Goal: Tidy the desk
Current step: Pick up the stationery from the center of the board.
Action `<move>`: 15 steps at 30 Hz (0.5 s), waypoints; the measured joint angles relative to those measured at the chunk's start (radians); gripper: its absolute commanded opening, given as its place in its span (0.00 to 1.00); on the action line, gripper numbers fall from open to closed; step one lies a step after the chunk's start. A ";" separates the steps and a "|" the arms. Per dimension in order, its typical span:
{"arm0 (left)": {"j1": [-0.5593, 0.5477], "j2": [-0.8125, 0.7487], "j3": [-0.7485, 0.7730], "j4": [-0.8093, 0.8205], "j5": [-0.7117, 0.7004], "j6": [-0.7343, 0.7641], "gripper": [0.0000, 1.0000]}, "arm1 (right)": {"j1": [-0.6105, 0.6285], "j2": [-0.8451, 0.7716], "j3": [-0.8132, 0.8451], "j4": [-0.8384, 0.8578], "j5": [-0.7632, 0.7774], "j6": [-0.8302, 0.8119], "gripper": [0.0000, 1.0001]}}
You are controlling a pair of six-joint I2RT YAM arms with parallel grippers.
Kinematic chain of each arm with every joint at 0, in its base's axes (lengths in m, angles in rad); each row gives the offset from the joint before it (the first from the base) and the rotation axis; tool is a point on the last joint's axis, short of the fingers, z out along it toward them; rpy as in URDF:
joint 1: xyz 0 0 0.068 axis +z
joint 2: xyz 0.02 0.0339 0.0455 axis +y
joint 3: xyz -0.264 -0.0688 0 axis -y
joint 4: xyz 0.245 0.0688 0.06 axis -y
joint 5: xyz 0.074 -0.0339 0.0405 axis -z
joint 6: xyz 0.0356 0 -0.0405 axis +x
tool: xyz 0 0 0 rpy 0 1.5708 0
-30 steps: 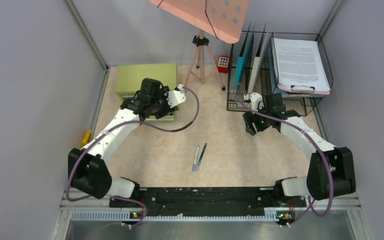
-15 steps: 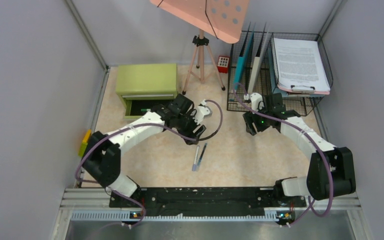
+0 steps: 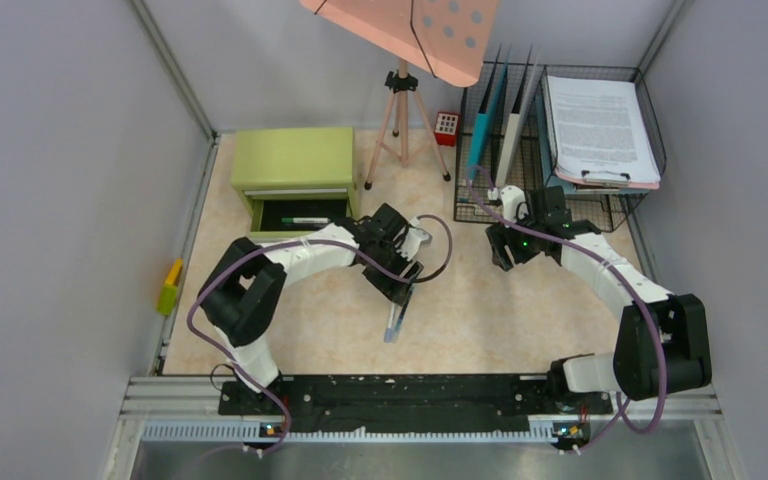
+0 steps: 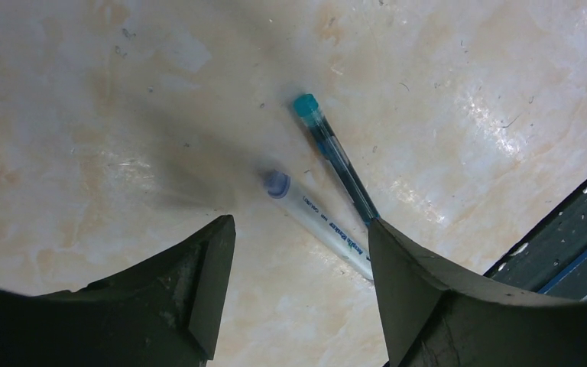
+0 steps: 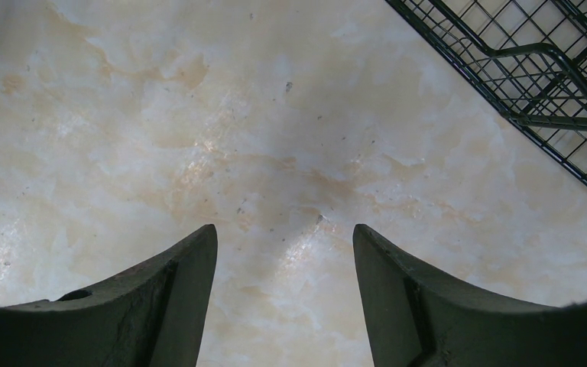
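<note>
**Top external view.** Grey walls are enclosing a pale marbled surface (image 3: 480, 310), which is filling the floor of the cell.
- A green drawer cabinet (image 3: 295, 158) is standing at the far left. Its drawer (image 3: 265, 215) is hanging open with a pen (image 3: 308, 219) lying inside.
- A tripod (image 3: 401, 120) is carrying a pink perforated board (image 3: 410, 30), with a small red keypad item (image 3: 446, 126) sitting beside it.
- A wire file rack (image 3: 475, 205) is holding upright folders (image 3: 485, 115).
- A wire tray (image 3: 650, 110) is holding a clipboard of papers (image 3: 600, 125).
- A yellow-green item (image 3: 170, 285) is lying at the left wall.
- Two pens (image 3: 393, 322) are lying mid-surface, with the left gripper (image 3: 400, 290) hovering over their far ends.
- The right gripper (image 3: 505, 255) is hanging near the rack.

**Left wrist view.**
- The left gripper (image 4: 299, 229) is standing released, jaws apart and gripping nothing.
- A teal-capped pen (image 4: 336, 157) and a white pen with a bluish cap (image 4: 317, 222) are lying side by side on the surface (image 4: 84, 115), between the fingers.
- A black rail (image 4: 565, 245) is showing at the lower right.

**Right wrist view.**
- The right gripper (image 5: 284, 233) is standing released, jaws apart over bare surface (image 5: 199, 115).
- The wire rack (image 5: 550, 69) is crossing the upper right corner.
</note>
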 measured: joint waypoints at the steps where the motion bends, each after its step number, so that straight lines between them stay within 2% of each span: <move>1: -0.008 0.000 0.000 0.001 -0.011 -0.010 0.68 | 0.000 0.000 0.000 0.000 0.000 0.000 0.65; 8: -0.058 0.008 0.003 0.003 -0.113 -0.049 0.62 | 0.000 0.000 0.000 -0.002 0.000 0.000 0.65; 15: -0.063 0.025 0.004 0.003 -0.166 -0.060 0.56 | 0.000 0.000 0.000 -0.005 -0.001 0.000 0.65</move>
